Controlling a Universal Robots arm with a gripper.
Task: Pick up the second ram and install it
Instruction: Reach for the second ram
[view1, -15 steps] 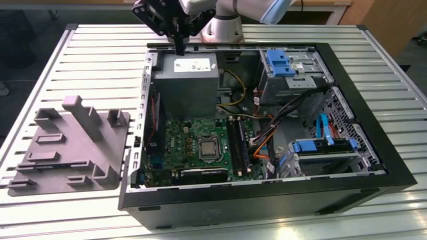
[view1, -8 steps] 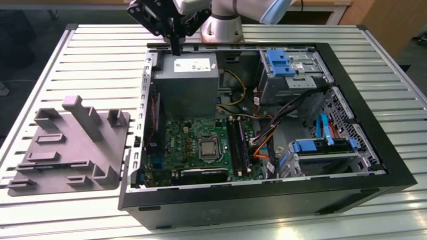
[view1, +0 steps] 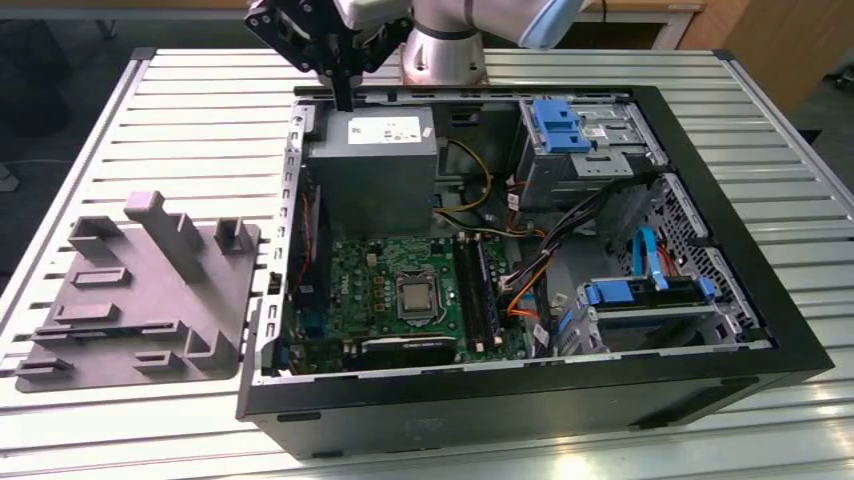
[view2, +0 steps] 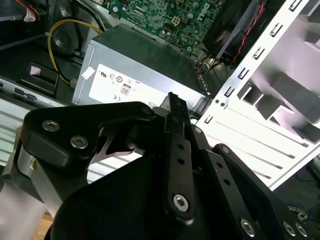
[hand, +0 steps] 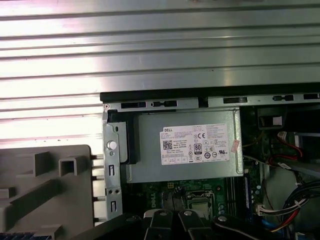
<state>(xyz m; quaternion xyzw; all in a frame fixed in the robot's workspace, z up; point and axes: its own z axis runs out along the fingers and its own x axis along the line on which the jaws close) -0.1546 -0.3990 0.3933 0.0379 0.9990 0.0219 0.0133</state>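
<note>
Exterior view: the end effector (view1: 344, 97) is recorded over the far edge of the open case (view1: 534, 405), directly above the grey power supply (view1: 371, 160). Its fingers are seen drawn together into one narrow dark tip, and nothing is observed between them. In the second wrist view the end effector (view2: 175, 102) is shown with the same closed tip, and the labelled face of the power supply (view2: 140, 75) lies beyond it. Contact between tip and power supply cannot be confirmed.

The ram (view1: 114, 329) is noted as a thin dark strip with a bluish cast. It stands on its long edge in a holder of the grey tray (view1: 147, 290), on the side of the tray nearer the camera. The tray is set on the slatted bench (view1: 200, 110), just beside the case on the exterior view's left. The ram is well apart from the end effector. In the first wrist view a bluish patterned strip, taken to be the ram (hand: 17, 234), is seen at the edge of the tray (hand: 45, 190).

Inside the case, the green motherboard (view1: 380, 275) is seen below the power supply, with long black slots (view1: 474, 290) along the side toward the exterior view's right. Whether any slot is occupied cannot be determined.
</note>
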